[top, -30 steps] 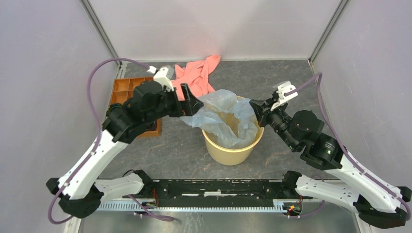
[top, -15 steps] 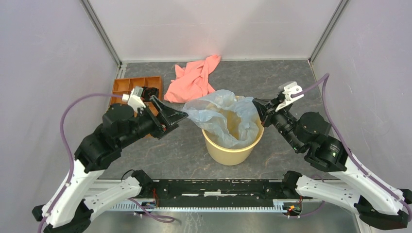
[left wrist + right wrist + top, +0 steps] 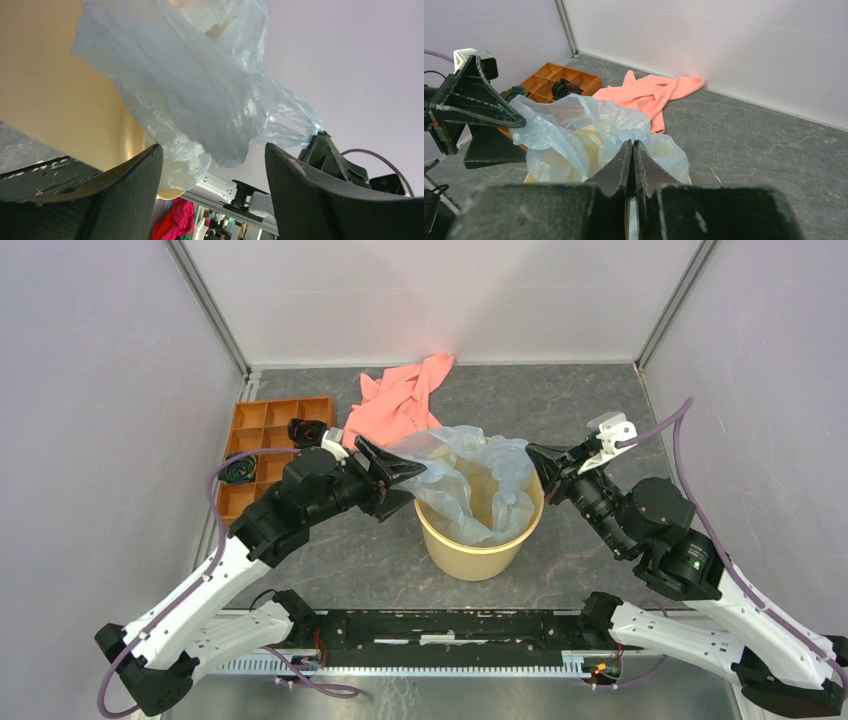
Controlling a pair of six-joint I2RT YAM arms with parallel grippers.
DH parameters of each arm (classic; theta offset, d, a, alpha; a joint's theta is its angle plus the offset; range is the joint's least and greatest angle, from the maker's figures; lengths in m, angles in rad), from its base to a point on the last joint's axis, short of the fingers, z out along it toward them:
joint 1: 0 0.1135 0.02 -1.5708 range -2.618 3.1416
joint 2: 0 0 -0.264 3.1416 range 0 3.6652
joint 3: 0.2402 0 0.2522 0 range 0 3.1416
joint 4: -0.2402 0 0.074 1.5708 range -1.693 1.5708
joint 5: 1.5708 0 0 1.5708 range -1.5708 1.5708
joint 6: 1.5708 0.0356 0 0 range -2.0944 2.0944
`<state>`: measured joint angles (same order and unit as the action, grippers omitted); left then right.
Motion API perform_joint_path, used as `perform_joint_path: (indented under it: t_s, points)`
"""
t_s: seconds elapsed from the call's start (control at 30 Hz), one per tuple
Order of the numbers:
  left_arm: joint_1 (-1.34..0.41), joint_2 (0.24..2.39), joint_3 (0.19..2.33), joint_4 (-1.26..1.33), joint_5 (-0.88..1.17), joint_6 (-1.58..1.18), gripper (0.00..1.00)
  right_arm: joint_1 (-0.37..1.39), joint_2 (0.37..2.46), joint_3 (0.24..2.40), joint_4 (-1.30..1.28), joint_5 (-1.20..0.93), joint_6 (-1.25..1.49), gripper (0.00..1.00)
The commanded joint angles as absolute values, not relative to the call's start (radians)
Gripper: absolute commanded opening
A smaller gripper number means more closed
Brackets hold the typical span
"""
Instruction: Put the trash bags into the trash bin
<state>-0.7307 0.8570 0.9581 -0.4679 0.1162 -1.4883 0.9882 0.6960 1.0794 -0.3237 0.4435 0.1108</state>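
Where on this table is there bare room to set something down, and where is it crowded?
Bare table lies behind the trash bin, between the pink cloth and the right wall, and in front of the bin. Crowded: the bin's rim, where left claw, right claw and trash bag gather, and the orange tray corner.

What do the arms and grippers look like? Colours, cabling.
Both arms: white lower links, black upper joints, a purple cable along each. The left gripper and right gripper have black wedge-shaped fingers and a white camera mount at the wrist.
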Motion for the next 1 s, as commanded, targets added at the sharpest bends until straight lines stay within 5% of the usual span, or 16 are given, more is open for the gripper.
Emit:
perform_joint_path:
  t_s: [0.0,0.23,0.4,0.57,0.7,0.97]
  points:
    - [-0.73,0.848,0.994,-0.355,0.115,-1.477,0.8,0.99,0.686,1.075,-0.291,0.434,0.107,0.07]
    - [-0.73,0.878,1.026,-0.384,0.093,-1.482,0.66,0.99,0.681,1.063,-0.279,0.433,0.1,0.07]
    - [-0.73,0.887,1.07,-0.435,0.08,-1.449,0.81,0.991,0.682,1.061,-0.283,0.434,0.099,0.07]
    - [-0.73,0.869,1.102,-0.496,0.032,-1.429,0.84,0.99,0.677,1.059,-0.283,0.438,0.091,0.07]
    - [-0.73,0.911,1.107,-0.393,0.107,-1.447,0.61,0.991,0.674,1.055,-0.277,0.441,0.089,0.07]
    - [-0.73,0.989,1.223,-0.524,0.012,-1.424,0.82,0.991,0.676,1.049,-0.262,0.437,0.084,0.07]
